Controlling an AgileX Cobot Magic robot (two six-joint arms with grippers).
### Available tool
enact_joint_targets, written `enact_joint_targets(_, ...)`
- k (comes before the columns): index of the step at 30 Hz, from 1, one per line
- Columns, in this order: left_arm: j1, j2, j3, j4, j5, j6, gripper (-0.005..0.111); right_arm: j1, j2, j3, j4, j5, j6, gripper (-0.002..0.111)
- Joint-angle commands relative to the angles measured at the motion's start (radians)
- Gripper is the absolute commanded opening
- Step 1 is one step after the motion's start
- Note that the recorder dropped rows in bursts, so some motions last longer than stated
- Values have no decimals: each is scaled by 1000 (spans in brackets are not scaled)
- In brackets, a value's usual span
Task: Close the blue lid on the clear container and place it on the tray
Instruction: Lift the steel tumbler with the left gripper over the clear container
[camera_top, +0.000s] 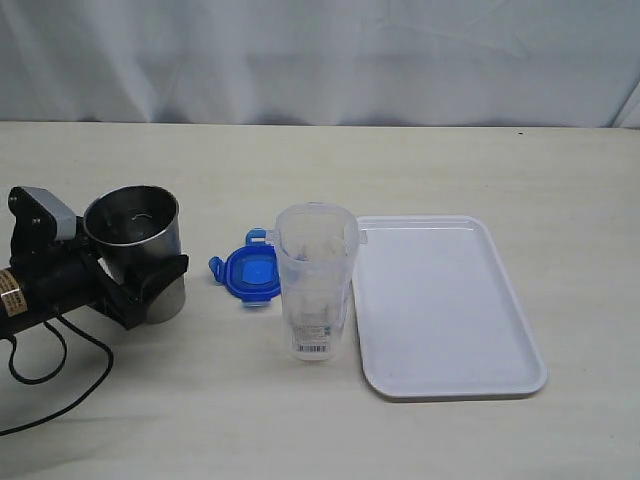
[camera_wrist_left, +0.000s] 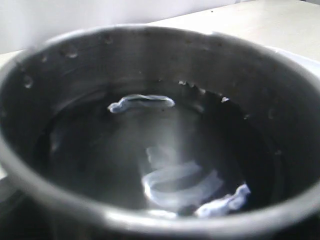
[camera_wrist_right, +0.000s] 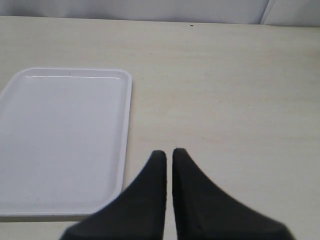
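The counter (camera_top: 320, 170) is flat, pale and a bit speckled, with a white cloth hanging behind it. The clear container (camera_top: 315, 285) stands up straight on the counter, near the middle. It is tall, thin, see-through plastic with an open top and a little striped label near its bottom. The blue lid (camera_top: 248, 275) lies flat on the counter just beside it, on the side away from the tray. The lid is small with many corners and little flaps sticking out. I cannot tell if lid and container touch. The tray (camera_top: 445, 305) is white, smooth plastic, a long box shape with round corners and a low rim. It lies right next to the container, which is not on it. Far to the left, the left claw (camera_top: 155, 268) is black and reaches around a round, shiny steel tumbler (camera_top: 135, 225) with dark, gleaming inner walls. I cannot tell if the claw squeezes it. The right claw (camera_wrist_right: 169, 152) has two black pointed fingers pressed together, holding nothing, above the bare counter beside the tray.
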Motion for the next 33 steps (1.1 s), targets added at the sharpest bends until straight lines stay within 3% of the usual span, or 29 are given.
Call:
enact_joint_targets(1,-1,2,-3,45,-7,-2,33,2,3,3,1,-12,-6,5)
enact_joint_targets(4,-1,2,-3,79,-7,-2,4,2,3,3,1,-12,-6,5)
enact_joint_targets(5,-1,2,-3,87,-7,3,0,2,3,3,1,-12,-6,5)
enact_joint_targets(15,-1,-12,-10,87,-7,-12,0,2,3,3,1,-12,-6,5)
enact_joint_targets(33,-1,-188,-37,73,-7,-104,0,2,3,3,1,-12,-6,5)
